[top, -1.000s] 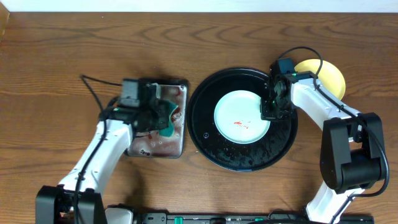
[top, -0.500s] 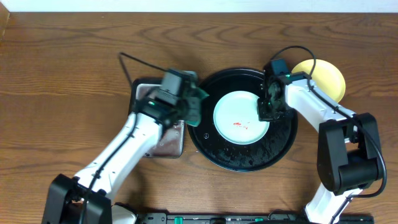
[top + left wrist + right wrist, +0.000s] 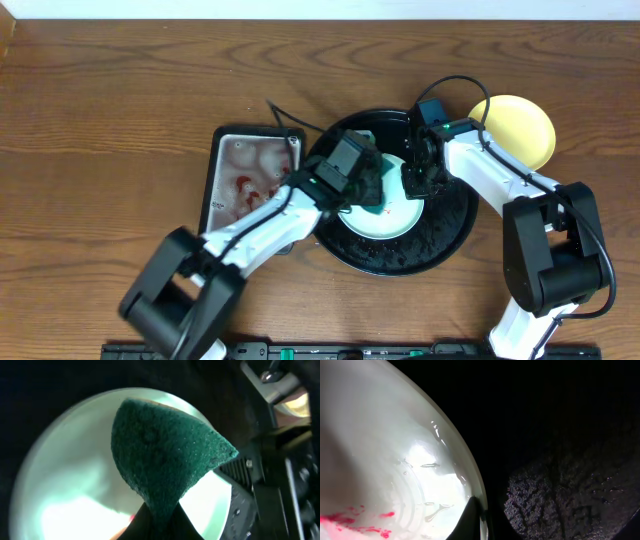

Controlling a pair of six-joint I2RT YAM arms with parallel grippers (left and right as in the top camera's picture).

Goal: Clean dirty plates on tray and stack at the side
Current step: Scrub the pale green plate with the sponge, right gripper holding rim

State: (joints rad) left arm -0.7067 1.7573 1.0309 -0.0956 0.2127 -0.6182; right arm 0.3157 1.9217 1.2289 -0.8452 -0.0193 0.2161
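Observation:
A pale mint plate (image 3: 392,222) lies in the black tray (image 3: 440,240). My left gripper (image 3: 368,183) is shut on a green sponge (image 3: 165,455) and holds it over the plate (image 3: 65,460), close to its surface. My right gripper (image 3: 413,180) is shut on the plate's right rim (image 3: 380,450), one finger inside and one outside. Red sauce smears (image 3: 350,522) show on the plate in the right wrist view. The yellow plate (image 3: 520,125) sits on the table right of the tray. No third plate shows.
The grey metal pan (image 3: 245,185), wet and stained red, stands left of the tray with no sponge in it. The tray's floor (image 3: 560,485) is wet. Both arms reach over the tray from opposite sides.
My left arm carried the sponge right from above the grey pan, over the mint plate. My right gripper shifted slightly left with the plate.

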